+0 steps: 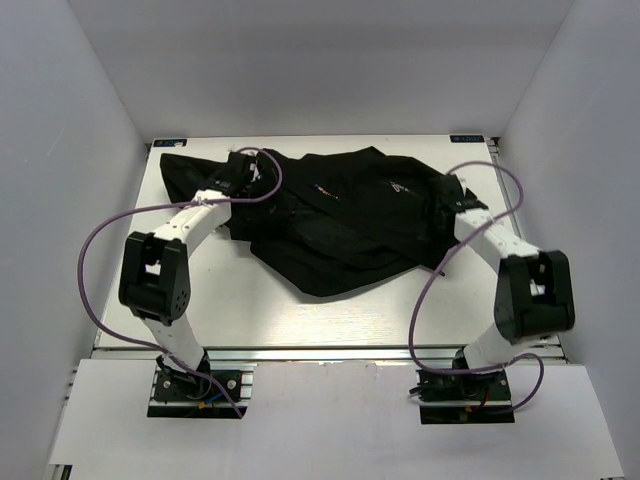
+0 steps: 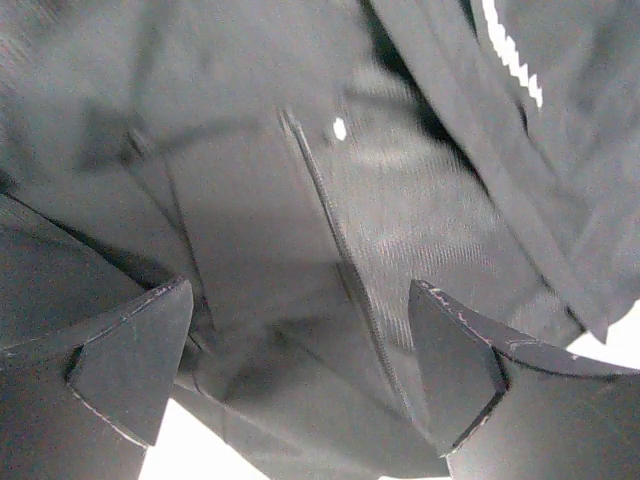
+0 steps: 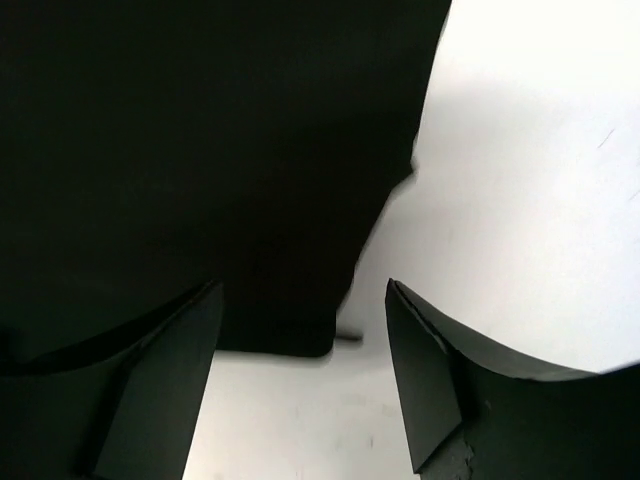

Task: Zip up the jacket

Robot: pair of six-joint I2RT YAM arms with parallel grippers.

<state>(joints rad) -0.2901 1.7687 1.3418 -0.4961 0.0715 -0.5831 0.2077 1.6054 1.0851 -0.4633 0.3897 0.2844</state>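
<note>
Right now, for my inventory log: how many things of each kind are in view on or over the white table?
Large black soft fabric jacket: 1
White-and-black robot arms: 2
Purple cables: 2
Total: 5

Black jacket point(image 1: 330, 225) crumpled, spread across far half of table, front unzipped

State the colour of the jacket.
The jacket is black, shown best in the top external view.
</note>
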